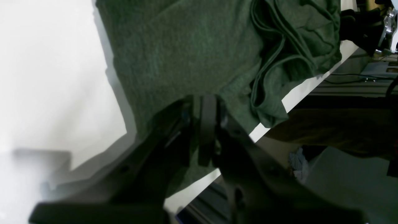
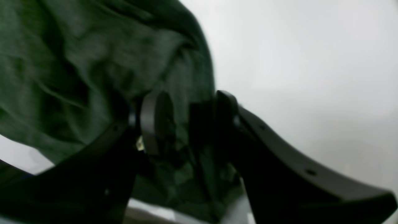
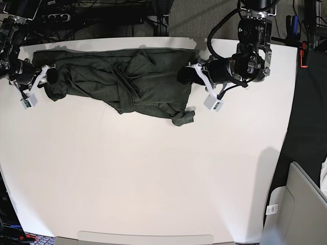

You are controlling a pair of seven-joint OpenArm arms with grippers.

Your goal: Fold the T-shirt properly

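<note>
1. The T-shirt (image 3: 122, 84) lies stretched along the far edge of the white table (image 3: 153, 173), from the far left to about the middle, with bunched folds in its center and a small twisted end hanging toward the near side.
2. The left gripper (image 1: 206, 118) is at the shirt's right end; its jaws are nearly together and empty, above the cloth.
3. The right gripper (image 2: 186, 124) is at the shirt's left end. Its jaws stand fairly wide, with a thick bundle of cloth between them, but it does not hold the shirt yet.
4. I judge both arms are at opposite ends to pull the shirt flat before folding.
</note>
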